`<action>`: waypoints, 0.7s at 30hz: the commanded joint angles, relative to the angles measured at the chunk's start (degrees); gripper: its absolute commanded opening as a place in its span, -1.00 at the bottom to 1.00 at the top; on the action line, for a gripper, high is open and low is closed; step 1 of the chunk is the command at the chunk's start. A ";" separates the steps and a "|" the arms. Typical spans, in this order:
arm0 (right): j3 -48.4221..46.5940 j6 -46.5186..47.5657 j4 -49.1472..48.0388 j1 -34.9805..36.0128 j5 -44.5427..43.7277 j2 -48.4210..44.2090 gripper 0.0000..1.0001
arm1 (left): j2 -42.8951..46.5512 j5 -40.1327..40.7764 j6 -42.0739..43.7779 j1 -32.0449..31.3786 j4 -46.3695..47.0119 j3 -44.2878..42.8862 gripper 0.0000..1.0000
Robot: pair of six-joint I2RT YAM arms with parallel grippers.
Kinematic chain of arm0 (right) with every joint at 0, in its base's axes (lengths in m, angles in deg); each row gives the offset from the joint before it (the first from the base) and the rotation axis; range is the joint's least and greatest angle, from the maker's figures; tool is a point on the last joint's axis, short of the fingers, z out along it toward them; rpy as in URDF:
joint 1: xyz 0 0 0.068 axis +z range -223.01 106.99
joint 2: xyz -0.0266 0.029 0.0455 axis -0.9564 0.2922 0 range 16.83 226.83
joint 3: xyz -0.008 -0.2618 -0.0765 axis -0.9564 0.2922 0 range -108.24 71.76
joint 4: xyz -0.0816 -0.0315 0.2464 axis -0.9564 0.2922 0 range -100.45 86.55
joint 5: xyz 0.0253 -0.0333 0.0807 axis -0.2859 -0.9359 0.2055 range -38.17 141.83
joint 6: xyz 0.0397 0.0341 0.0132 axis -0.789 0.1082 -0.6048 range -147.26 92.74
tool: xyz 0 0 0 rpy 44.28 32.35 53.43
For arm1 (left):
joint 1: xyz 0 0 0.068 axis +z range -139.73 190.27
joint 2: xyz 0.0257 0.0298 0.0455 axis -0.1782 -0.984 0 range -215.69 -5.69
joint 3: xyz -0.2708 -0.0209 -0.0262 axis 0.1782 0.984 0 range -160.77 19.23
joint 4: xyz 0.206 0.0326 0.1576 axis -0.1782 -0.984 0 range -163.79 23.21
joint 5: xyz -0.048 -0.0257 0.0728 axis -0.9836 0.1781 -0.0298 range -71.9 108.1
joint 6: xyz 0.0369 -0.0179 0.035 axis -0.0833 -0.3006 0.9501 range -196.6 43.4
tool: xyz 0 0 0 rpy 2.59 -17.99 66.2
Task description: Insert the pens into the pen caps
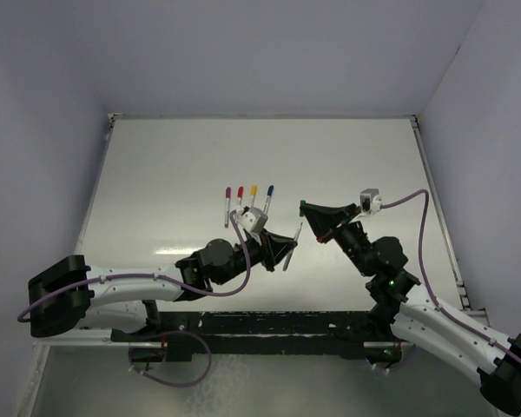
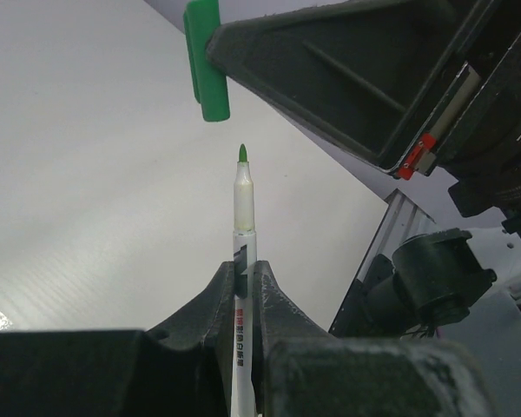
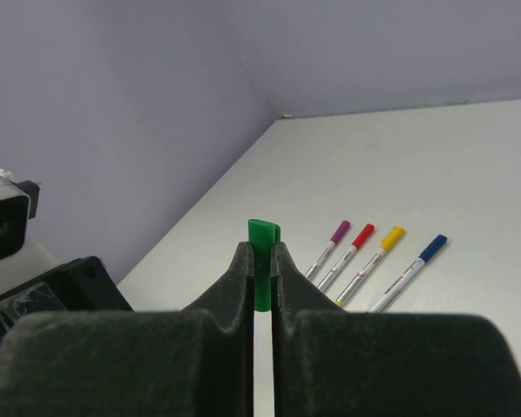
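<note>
My left gripper (image 2: 245,269) is shut on a white-barrelled pen (image 2: 243,217) with a bare green tip, held above the table; it also shows in the top view (image 1: 291,248). My right gripper (image 3: 260,252) is shut on the green cap (image 3: 262,261), which shows in the left wrist view (image 2: 207,61) a short gap beyond the pen tip and slightly left of it. In the top view the cap (image 1: 303,207) sits just above the pen's tip. Four capped pens lie side by side: purple (image 3: 328,248), red (image 3: 352,250), yellow (image 3: 372,261) and blue (image 3: 412,268).
The four capped pens lie in a row at mid-table (image 1: 247,198), just behind the left gripper. Walls enclose the white table (image 1: 347,156) at the back, left and right. A black rail (image 1: 269,326) runs along the near edge between the arm bases.
</note>
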 commanded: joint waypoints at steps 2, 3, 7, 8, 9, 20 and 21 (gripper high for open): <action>1.19 0.35 -8.91 -0.05 -1.17 -1.47 -1.00 | 1.55 1.67 -0.79 0.33 6.18 1.34 -1.00; 1.50 -0.01 -9.87 -0.04 -1.74 -1.59 -1.00 | 1.56 1.76 -0.69 0.33 6.11 1.36 -1.00; 2.26 -1.87 -11.62 -0.12 -3.51 -1.48 -1.00 | 1.62 2.07 -0.58 0.33 6.62 1.82 -1.00; 2.41 -2.23 -12.16 -0.05 -3.58 -1.31 -1.00 | 1.60 2.16 -0.53 0.31 6.97 1.99 -1.00; 2.66 -2.66 -12.67 -0.12 -3.66 -1.17 -1.00 | 1.74 2.37 -0.34 0.26 7.38 2.25 -1.00; 4.49 -6.87 -17.47 -0.11 -1.98 1.50 -1.00 | 0.44 4.11 0.56 0.24 10.05 2.59 -1.00; 4.45 -7.16 -17.86 -0.13 -1.74 1.82 -1.00 | 0.40 4.28 0.49 0.24 10.13 2.53 -1.00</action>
